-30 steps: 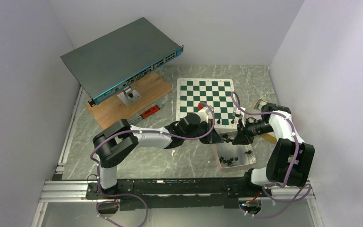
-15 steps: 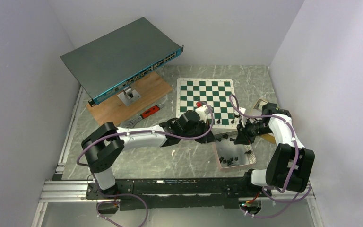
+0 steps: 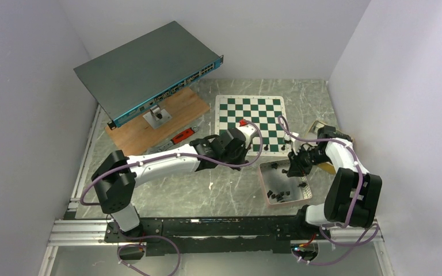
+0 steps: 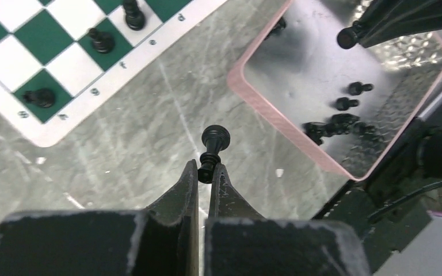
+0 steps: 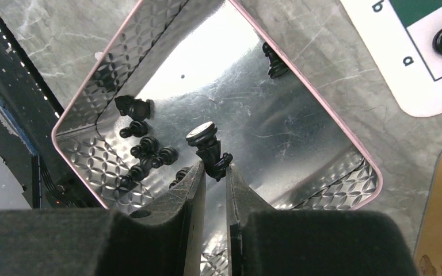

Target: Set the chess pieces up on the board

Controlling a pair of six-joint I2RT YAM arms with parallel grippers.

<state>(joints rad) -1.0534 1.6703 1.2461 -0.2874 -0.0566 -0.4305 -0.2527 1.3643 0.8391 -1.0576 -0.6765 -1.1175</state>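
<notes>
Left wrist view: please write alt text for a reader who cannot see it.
The left gripper is shut on a black chess piece, held over the marble table. At the upper left, a board corner carries three black pieces; at the right, a pink-rimmed metal tray holds several more.

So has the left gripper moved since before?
Yes. In the top view, the left gripper went from the tray's corner up and left, toward the board.

Dark green and white checks on the board point(image 3: 250, 109); black chess pieces point(image 4: 101, 40); pink-rimmed, diamond-embossed silver tray point(image 5: 247, 98).
</notes>
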